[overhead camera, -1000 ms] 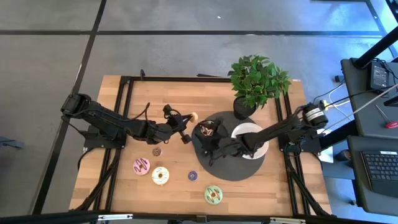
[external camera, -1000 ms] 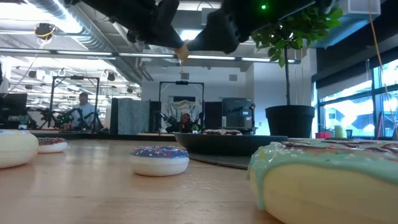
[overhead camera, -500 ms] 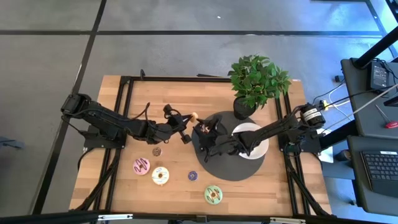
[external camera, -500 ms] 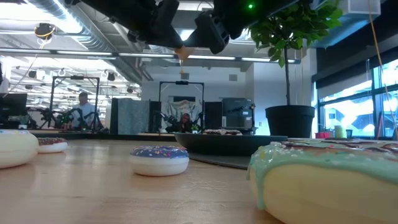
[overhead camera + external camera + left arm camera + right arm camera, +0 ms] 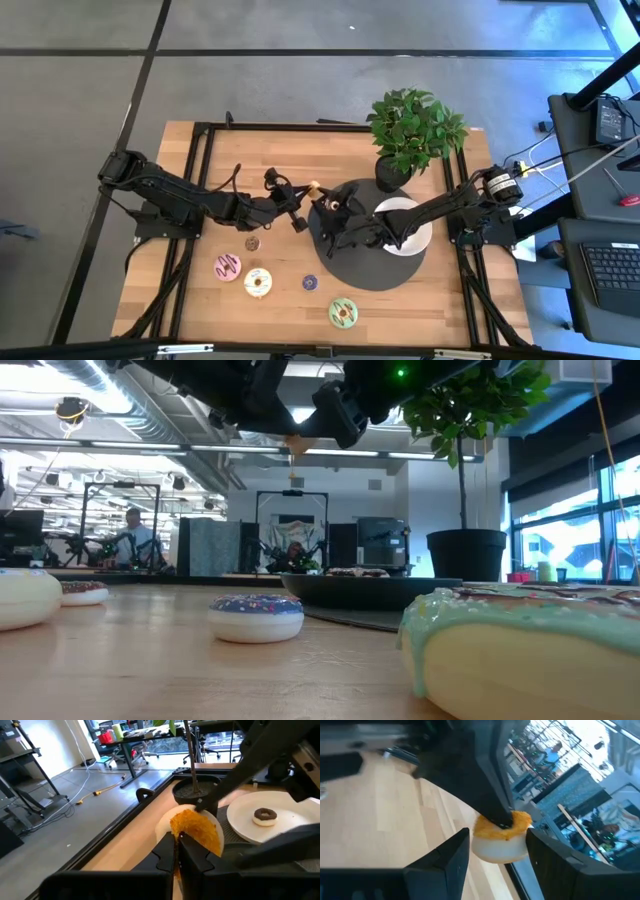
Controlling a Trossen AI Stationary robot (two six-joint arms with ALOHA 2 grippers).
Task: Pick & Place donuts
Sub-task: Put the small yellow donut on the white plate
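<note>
My left gripper (image 5: 304,194) is shut on a small donut (image 5: 313,186) with orange icing and a cream base, high above the table near the black plate's (image 5: 365,272) left rim. My right gripper (image 5: 323,207) is open. Its two fingers (image 5: 451,857) stand on either side of that donut (image 5: 501,836); I cannot tell whether they touch it. In the low view the donut (image 5: 297,444) hangs between both grippers. A brown donut (image 5: 264,815) lies on the white plate (image 5: 295,827). My left gripper pinches the orange donut's ring at the part nearest the wrist (image 5: 181,833) between its two shut fingers. The fingers come roughly level from the table's left. The donut stands out beyond the fingertips, tilted, and is lifted clear of the table.
On the wood near the front lie a pink donut (image 5: 228,267), a cream one (image 5: 258,283), a small purple one (image 5: 310,283), a green one (image 5: 343,313) and a tiny brown one (image 5: 252,243). A potted plant (image 5: 412,130) stands at the far side behind the plates.
My right gripper has moved a little toward the far edge, up to the donut held by my left gripper, and now brackets it. My left gripper and the donut have kept still.
</note>
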